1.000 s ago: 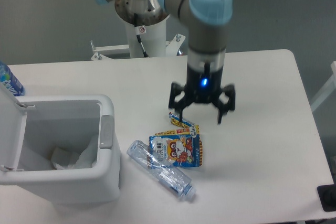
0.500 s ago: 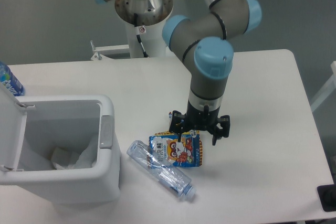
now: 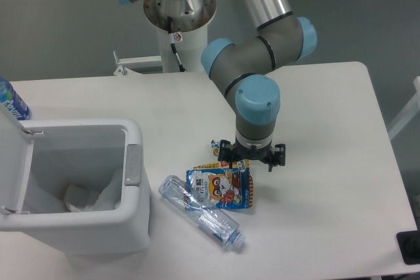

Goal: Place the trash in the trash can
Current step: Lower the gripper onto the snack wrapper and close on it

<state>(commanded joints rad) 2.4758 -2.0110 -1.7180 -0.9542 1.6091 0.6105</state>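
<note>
Lowered since a second ago, your arm has brought the gripper [image 3: 252, 158] down from well above the table to hang just over the far edge of the wrapper pile, jaws spread wide and holding nothing.

Take the trash can [image 3: 134, 224] as your landmark: it stands at the table's left with its lid flipped open and some pale crumpled stuff already inside. Just to its right lies the crushed clear bottle [image 3: 200, 212], long axis running diagonally from near the can's front corner away toward the table's near edge. Just beyond the bottle, and touching it, sits the blue snack wrapper [image 3: 220, 188], lying flat.

From your gripper, that wrapper lies a little toward the can and toward the camera, so a short shift that way looks needed before you close.
</note>
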